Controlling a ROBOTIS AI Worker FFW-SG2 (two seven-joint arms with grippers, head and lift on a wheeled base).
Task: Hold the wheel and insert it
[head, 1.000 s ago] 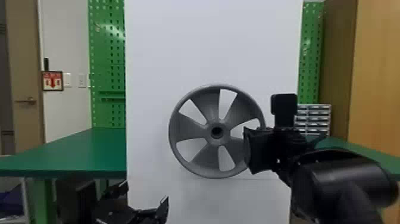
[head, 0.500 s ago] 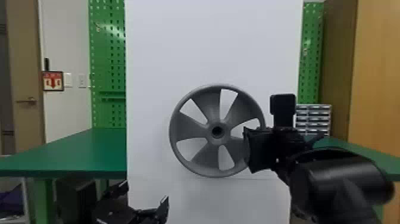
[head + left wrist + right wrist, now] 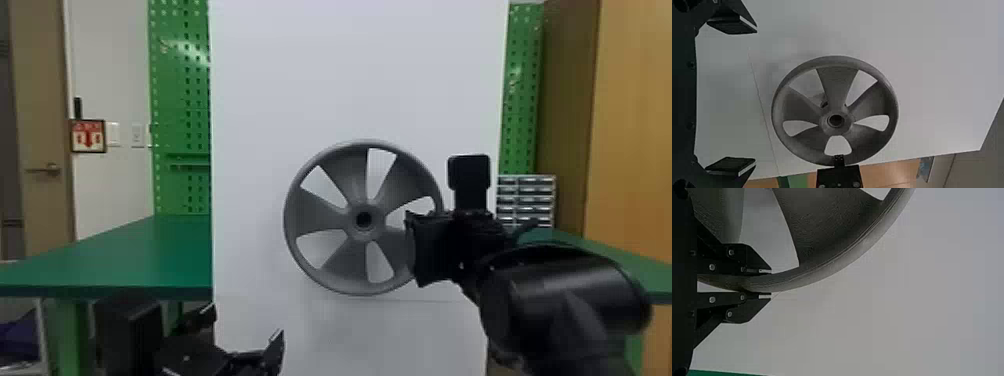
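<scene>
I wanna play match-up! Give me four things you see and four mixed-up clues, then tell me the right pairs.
1. gray five-spoked wheel
2. black right gripper
3. black left gripper
4. red and white sign

A. fingers wide apart
B. hung on the pale wall
C. round hole in its middle
D. closed on the wheel

1-C, 2-D, 3-A, 4-B

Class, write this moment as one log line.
Right black pincer: gripping grey five-spoked wheel at rim | left black pincer: open, empty | wheel: upright before flat white panel | seating: unclear
</scene>
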